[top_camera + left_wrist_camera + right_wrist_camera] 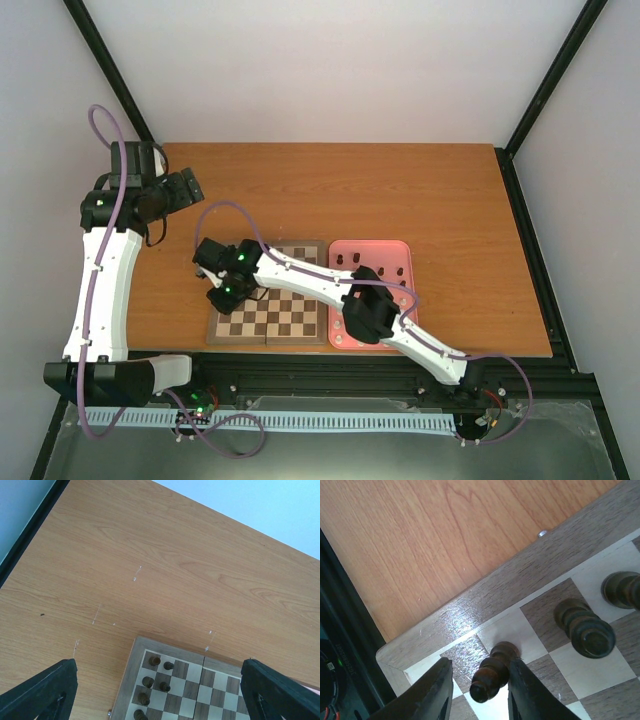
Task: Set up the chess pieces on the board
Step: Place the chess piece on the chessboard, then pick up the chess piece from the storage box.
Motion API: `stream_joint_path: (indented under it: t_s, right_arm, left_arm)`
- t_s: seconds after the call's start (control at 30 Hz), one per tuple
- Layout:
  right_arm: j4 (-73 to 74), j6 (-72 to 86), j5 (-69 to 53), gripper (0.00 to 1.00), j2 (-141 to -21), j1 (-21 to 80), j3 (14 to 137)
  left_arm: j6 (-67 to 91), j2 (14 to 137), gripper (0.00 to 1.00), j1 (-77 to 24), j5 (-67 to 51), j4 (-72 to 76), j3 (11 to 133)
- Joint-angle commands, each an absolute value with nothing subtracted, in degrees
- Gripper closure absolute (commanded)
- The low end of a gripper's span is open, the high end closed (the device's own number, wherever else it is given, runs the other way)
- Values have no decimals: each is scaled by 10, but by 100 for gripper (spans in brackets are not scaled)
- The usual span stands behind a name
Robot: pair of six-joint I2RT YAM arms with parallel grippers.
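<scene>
In the overhead view, the wooden table (400,190) fills the middle of the frame. The board (290,322) lies at its lower centre, a square of light and dark brown checks inside a plain brown border, with a fold seam down its middle. A pink tray (385,252) sits just beside the board's right edge, and the right arm crosses over both. The left claw (159,665) hangs wide open and holds nothing, its two black fingers at the lower corners of its own camera's frame. The board's far corner shows between them. The right claw (481,670) is low over a corner of the board, at the bottom of its wrist view, with its jaws parted around one dark piece (492,675). We see a gap on the left side, and the right finger sits just against the piece. That piece is turned dark wood, glossy and ringed, and appears to lean. More dark chess pieces (148,682) stand on squares near the board's left edge.
</scene>
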State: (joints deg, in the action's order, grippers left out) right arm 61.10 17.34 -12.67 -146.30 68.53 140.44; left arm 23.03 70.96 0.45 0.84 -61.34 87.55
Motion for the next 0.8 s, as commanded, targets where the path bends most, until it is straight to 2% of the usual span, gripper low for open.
stream_joint_path:
  t_s: [0.0,0.37,0.53,0.63,0.77]
  right_arm:
    - [615,173,-114,69,-1422,692,1402]
    - [632,191,-23,56,-1319,679,1331]
    - [623,195,23,53,-1214,631,1196]
    - [597,208,23,50,-1153,562,1083]
    - [588,205,59,50,-1121,478,999]
  left_arm:
    - [217,696,0,1,7,-610,875]
    - [215,698,0,1,10,-613,879]
    - [215,702,0,1,11,-613,882]
    - [215,705,0,1,5,-612,882]
    - [214,707,0,1,5,-612,884]
